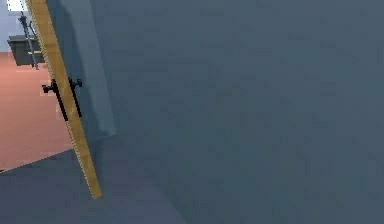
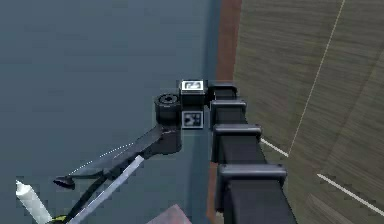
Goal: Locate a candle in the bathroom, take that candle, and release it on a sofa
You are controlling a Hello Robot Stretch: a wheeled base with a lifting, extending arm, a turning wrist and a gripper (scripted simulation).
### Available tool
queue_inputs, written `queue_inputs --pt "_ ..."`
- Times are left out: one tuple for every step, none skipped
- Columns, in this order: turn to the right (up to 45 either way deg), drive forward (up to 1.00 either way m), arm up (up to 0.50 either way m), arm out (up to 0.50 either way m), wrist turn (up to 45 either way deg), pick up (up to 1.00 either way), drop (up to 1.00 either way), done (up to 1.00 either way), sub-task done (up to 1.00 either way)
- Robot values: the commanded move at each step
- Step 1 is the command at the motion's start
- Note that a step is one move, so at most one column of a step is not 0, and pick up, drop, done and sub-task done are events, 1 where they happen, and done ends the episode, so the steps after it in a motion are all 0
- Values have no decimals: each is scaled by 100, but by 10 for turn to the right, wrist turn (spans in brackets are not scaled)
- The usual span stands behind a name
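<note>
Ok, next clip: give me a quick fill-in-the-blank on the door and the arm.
In the forward view, the light wooden door carries ___ handles. In the arm side view, the dark square arm bar ends at ___ white marker squares. The white cylindrical candle shows to the ___ of the pincer. Missing: black; two; left.

Forward view: a door [image 1: 82,150] stands edge-on at left, with a handle [image 1: 50,90] on either face and a wall [image 1: 250,100] to its right. Arm side view: the arm [image 2: 240,150] stands right of middle, with the gripper [image 2: 62,200] to its left and a candle [image 2: 28,200] at the fingers' end.
</note>
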Motion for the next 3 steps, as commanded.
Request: queue_inputs --pt "0 0 0 0 -210 0 0 0 0" --pt "0 0 0 -16 0 0 0 0 0" --pt "-450 0 0 0 0 0 0 0 0"
